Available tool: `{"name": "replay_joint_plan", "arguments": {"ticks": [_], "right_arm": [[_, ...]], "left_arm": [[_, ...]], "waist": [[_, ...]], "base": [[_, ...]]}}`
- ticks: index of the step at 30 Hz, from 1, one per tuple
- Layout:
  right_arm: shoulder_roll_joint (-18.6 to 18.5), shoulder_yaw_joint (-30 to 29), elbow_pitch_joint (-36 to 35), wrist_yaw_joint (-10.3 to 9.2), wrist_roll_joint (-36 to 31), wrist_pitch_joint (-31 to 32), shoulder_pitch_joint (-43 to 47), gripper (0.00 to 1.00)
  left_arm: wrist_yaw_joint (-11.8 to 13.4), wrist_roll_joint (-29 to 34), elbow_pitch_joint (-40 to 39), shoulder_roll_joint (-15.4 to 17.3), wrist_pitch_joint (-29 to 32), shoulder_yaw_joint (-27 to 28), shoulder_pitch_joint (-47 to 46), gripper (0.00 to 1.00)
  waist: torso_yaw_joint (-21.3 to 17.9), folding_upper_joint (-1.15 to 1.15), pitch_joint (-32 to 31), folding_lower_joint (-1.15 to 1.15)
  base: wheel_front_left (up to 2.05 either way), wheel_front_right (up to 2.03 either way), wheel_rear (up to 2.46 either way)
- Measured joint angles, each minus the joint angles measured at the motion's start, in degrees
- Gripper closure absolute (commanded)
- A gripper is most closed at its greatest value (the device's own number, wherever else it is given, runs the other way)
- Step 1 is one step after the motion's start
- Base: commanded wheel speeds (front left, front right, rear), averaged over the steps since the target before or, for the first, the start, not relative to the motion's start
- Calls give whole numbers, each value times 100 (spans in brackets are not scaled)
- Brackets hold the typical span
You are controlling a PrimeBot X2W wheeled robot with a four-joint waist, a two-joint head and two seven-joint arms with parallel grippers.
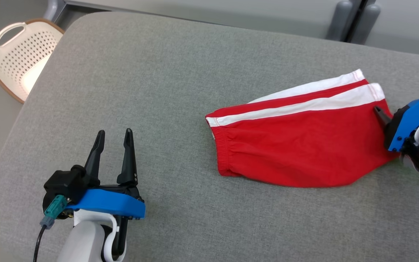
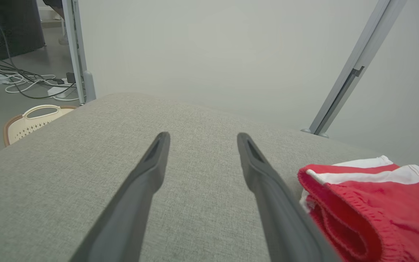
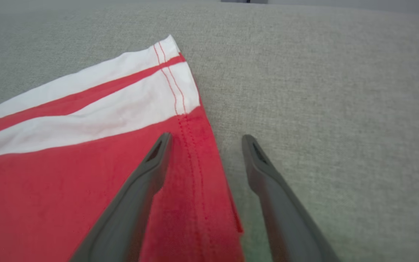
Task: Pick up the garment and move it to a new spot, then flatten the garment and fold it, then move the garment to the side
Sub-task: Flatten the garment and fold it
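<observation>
Two dark fingers of the left gripper stand apart and hold nothing. In the head view it sits at about 7 o'clock over the grey padded table, fingers pointing to 12 o'clock. In the left wrist view, the left gripper frames bare grey cloth, with the garment's waistband end off at 4 o'clock.

The garment, a pair of red shorts with white stripes, lies flat on the table at about 3 o'clock in the head view, well apart from the left gripper. Its gathered waistband faces 9 o'clock, its leg hem faces 3 o'clock, and the two white stripes run along its 12 o'clock side. The garment looks doubled over, with two layers showing at the waistband.

At the 3 o'clock edge of the head view, the right gripper reaches in over the leg hem. In the right wrist view its fingers are spread wide and grip nothing. There the right gripper straddles the hem edge, one finger over the red cloth of the garment and the other over bare table. I cannot tell whether either fingertip touches the fabric.

A cream perforated basket with a brown rim sits off the table at 10 o'clock.
</observation>
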Motion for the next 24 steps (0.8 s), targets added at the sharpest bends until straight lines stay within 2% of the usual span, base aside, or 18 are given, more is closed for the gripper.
{"name": "replay_joint_plan", "arguments": {"ticks": [6,7,9,10,16,24], "right_arm": [[15,-125,266,-1,-129,0,-205,0],[46,-97,271,-4,-176,57,-235,9],[90,-47,269,-11,-210,119,-269,95],[115,-24,252,-14,-211,130,-270,100],[314,38,-119,-7,-76,-74,-24,100],[156,-141,-559,0,88,-714,552,100]], "left_arm": [[-143,151,-44,-138,0,134,18,0],[-147,160,-44,-152,0,168,22,0],[-168,198,-37,-181,0,227,31,0],[-181,201,-34,-196,0,254,43,0],[-221,259,26,-224,0,425,166,0],[-249,343,23,-198,0,575,406,0]], "waist": [[151,0,206,1],[164,0,233,0],[171,0,263,0],[161,0,265,1],[6,0,184,1],[-383,0,-101,1]], "base": [[0,0,0],[0,0,0],[0,0,0],[0,0,0],[0,0,0],[0,0,0]]}}
